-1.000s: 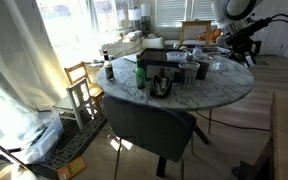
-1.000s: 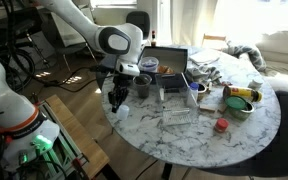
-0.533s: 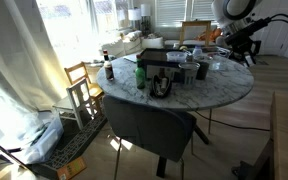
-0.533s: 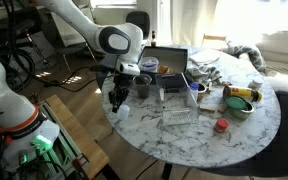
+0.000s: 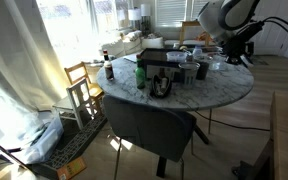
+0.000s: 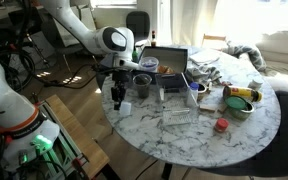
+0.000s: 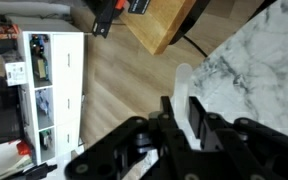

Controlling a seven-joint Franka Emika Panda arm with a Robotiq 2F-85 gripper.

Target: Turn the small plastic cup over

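Observation:
The small plastic cup [image 7: 183,84] is whitish and translucent. In the wrist view it sits between my black fingers. My gripper [image 7: 181,116] is shut on it over the edge of the round marble table [image 7: 259,60], with wood floor below. In both exterior views the gripper [image 6: 117,99] [image 5: 231,57] hangs at the table's rim [image 6: 134,130]. The cup shows at the fingers in the second of them.
On the table are a black open case [image 6: 169,60], a clear plastic container [image 6: 177,106], a red lid [image 6: 221,125], a bowl [image 6: 240,101] and bottles [image 5: 141,76]. A dark chair [image 5: 154,125] stands at the table. A white cabinet [image 7: 54,85] is on the floor.
The arm has swung and its wrist has turned. The gripper sits about as high as before at the table edge. The rest of the table is unchanged.

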